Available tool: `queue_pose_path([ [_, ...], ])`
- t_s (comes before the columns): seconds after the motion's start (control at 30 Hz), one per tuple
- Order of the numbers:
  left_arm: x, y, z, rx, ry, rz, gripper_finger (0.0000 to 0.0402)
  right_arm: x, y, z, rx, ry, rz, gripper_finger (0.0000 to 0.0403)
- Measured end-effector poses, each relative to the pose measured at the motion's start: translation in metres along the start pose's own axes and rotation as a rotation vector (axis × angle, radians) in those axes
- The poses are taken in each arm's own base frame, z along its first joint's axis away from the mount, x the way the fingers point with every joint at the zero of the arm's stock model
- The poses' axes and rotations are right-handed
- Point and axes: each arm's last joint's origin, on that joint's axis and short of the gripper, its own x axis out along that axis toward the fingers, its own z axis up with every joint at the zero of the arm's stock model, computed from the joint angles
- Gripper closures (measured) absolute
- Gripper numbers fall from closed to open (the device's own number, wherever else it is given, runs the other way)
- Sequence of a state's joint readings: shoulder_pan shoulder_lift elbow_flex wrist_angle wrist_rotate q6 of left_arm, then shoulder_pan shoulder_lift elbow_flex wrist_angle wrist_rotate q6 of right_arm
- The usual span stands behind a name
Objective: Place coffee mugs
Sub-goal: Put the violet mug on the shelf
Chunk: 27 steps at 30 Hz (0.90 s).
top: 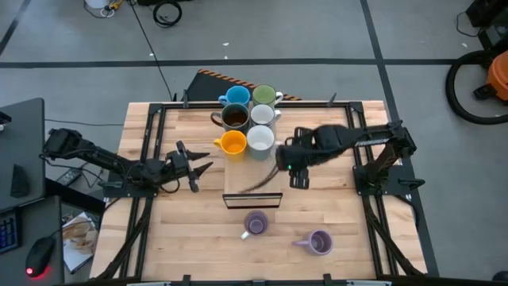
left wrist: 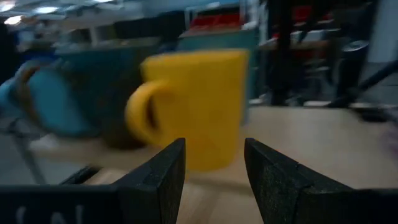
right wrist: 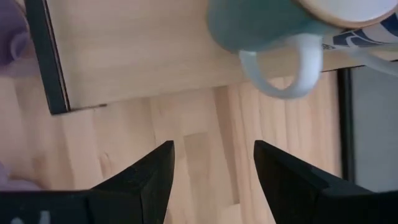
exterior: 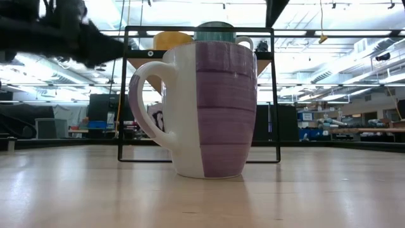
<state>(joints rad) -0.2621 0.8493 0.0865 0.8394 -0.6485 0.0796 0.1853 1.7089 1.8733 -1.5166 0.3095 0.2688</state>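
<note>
Six mugs stand in pairs on a raised wooden shelf (top: 248,171) at the table's far middle: blue (top: 236,97), green (top: 264,96), dark brown (top: 235,117), white (top: 263,116), orange (top: 232,144), white (top: 260,140). Two lavender mugs (top: 255,224) (top: 318,241) stand upright on the table near its front edge. My left gripper (top: 205,161) is open, left of the orange mug (left wrist: 199,106) and pointing at it. My right gripper (top: 295,176) is open, right of the shelf, below the near white mug (right wrist: 280,37).
The shelf rests on a black wire frame (exterior: 199,95) that stands behind the near lavender mug (exterior: 215,107). Black rails (top: 147,151) run along both sides of the table. Bare wood lies between the frame and the front edge, around the lavender mugs.
</note>
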Motion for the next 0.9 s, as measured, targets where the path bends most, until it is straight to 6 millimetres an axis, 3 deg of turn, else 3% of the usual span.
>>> queue_pose_path([
  [0.2, -0.007, -0.029, 0.022, 0.103, -0.063, -0.266, 0.0230, 0.008, 0.025, -0.022, -0.064, -0.050, -0.042, 0.0176],
  [0.37, -0.012, -0.052, 0.035, 0.100, -0.033, -0.388, 0.0230, 0.020, 0.029, -0.044, -0.065, -0.108, -0.031, 0.0176],
  [0.7, 0.000, -0.125, 0.070, 0.118, 0.207, -0.413, 0.0230, 0.032, 0.017, -0.074, -0.022, -0.286, -0.081, 0.0176],
  [0.9, 0.008, -0.160, 0.080, -0.004, 0.394, -0.392, 0.0230, 0.034, 0.010, -0.085, 0.004, -0.370, -0.157, 0.0176],
])
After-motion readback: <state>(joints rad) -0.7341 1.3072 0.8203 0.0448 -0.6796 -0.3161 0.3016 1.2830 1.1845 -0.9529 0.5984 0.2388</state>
